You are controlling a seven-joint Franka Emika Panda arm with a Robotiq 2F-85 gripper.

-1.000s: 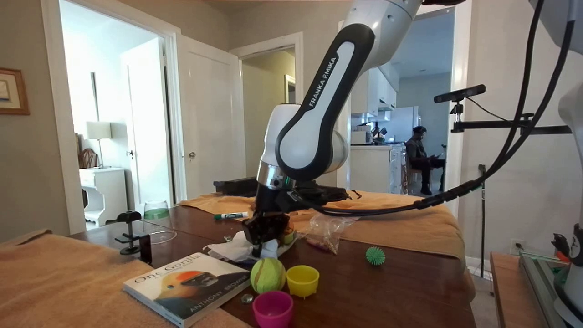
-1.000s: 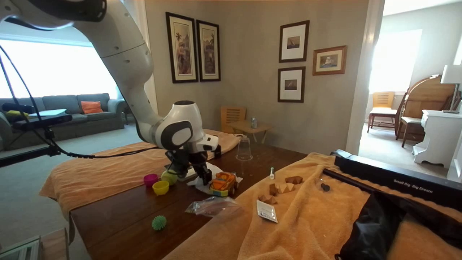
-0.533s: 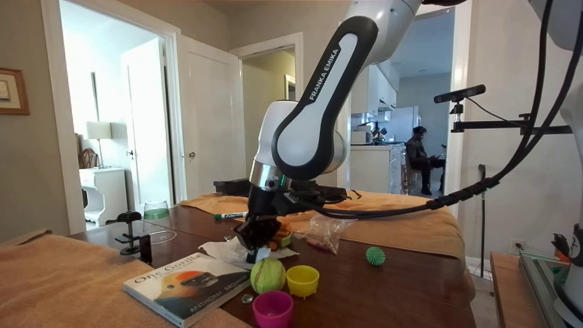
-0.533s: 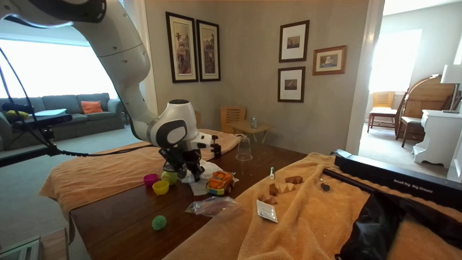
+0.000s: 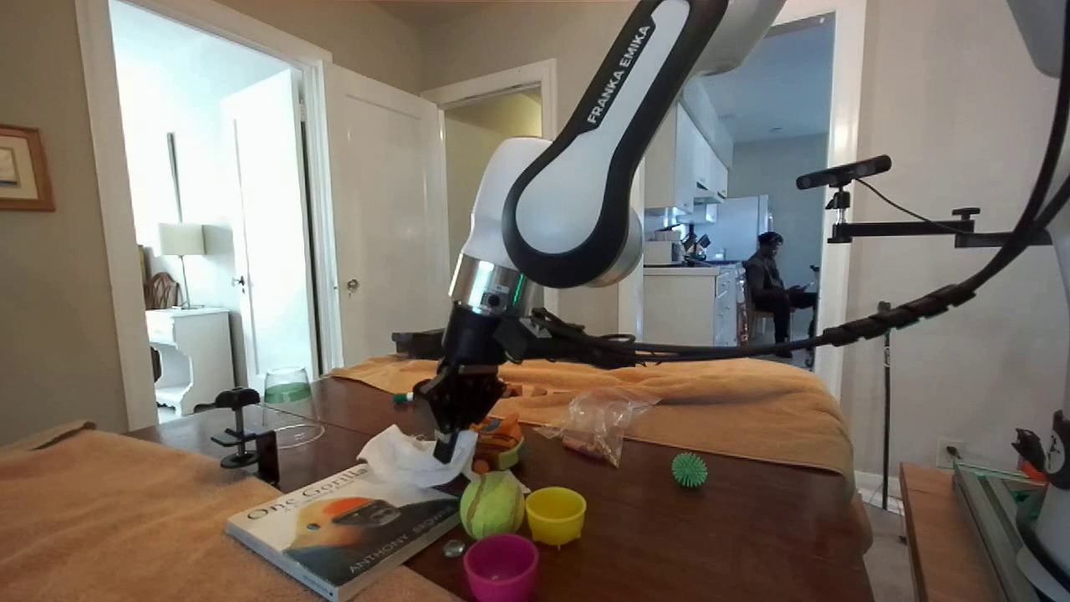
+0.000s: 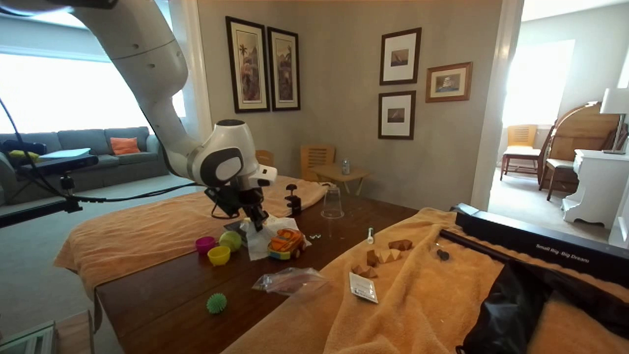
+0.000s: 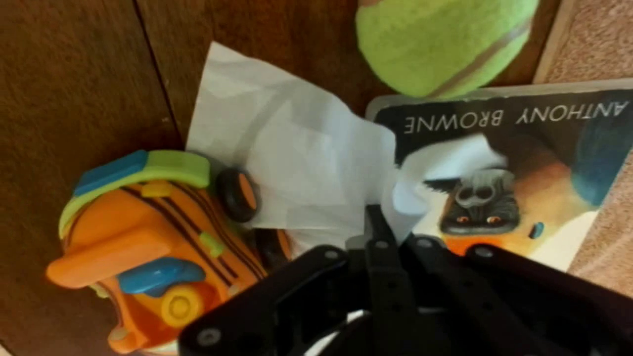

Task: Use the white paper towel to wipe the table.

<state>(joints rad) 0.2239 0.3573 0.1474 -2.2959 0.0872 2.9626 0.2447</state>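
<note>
The white paper towel is bunched up between the fingertips of my gripper, which is shut on it. In an exterior view the gripper hangs just above the dark brown table, and the towel rises in folds toward it, partly over the book. The towel's lower end spreads on the table, reaching an orange toy truck whose wheels appear to rest on it. Black finger linkages hide the pinched part from the wrist camera.
Close by lie the book, a tennis ball, a yellow cup and a pink cup. A plastic bag, a green spiky ball, a clear cup and a black clamp stand farther off.
The gripper has closed on the paper towel and moved up and toward the book side, lifting the gripped part. The toy truck has slid the same way along the table.
</note>
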